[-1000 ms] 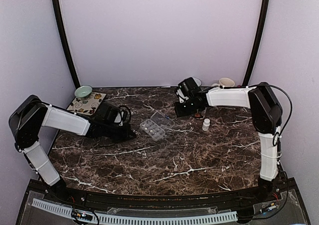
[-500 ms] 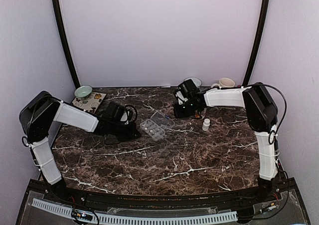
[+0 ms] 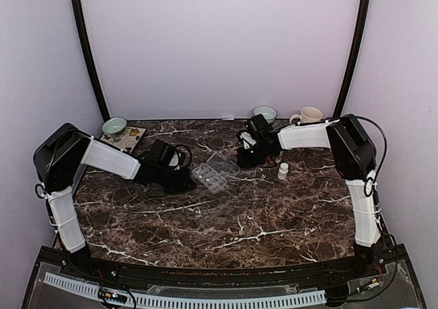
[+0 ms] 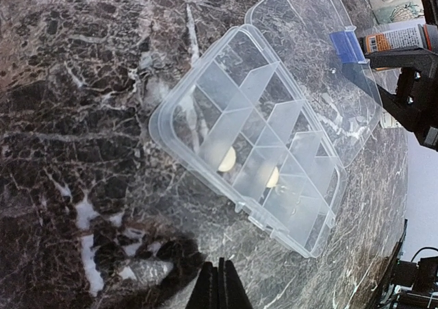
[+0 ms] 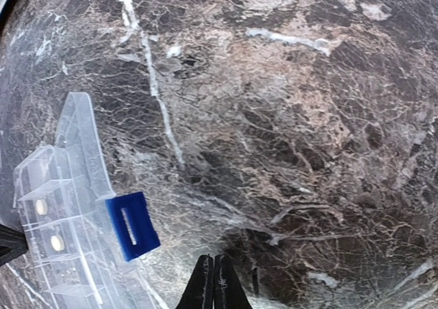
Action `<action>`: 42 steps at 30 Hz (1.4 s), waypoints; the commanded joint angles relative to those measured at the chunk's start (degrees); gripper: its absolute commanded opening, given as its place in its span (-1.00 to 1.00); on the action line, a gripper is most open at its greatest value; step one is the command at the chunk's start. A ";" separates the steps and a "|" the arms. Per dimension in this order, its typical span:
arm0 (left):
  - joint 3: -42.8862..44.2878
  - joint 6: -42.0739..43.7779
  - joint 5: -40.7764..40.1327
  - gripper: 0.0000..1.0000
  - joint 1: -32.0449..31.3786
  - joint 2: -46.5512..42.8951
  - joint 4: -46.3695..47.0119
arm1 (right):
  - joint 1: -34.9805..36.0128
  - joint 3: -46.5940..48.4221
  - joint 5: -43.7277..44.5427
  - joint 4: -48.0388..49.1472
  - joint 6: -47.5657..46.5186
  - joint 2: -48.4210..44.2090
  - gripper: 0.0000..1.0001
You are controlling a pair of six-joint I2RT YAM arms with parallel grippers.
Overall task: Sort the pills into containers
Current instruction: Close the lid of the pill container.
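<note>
Left end effector (image 4: 219,285), closed, faces organiser box (image 4: 179,127) holding two pills (image 4: 227,159)

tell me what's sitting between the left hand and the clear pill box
Nothing: in the left wrist view, only bare marble tabletop separates the left hand from the organiser box.

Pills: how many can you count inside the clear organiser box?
2, in the organiser box: first pill in a middle compartment, second pill in the adjacent one. Glare may hide others.
</note>
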 commanded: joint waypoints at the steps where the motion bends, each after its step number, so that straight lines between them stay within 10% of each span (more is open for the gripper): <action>1: 1.94 0.41 0.96 -1.00 -0.22 0.70 -1.33 | -0.79 -0.45 -4.87 3.58 1.56 0.55 -0.98; 42: 3.14 0.10 0.24 -1.00 -1.97 3.68 -1.48 | 2.51 -5.49 -12.23 11.00 4.96 -5.89 -0.99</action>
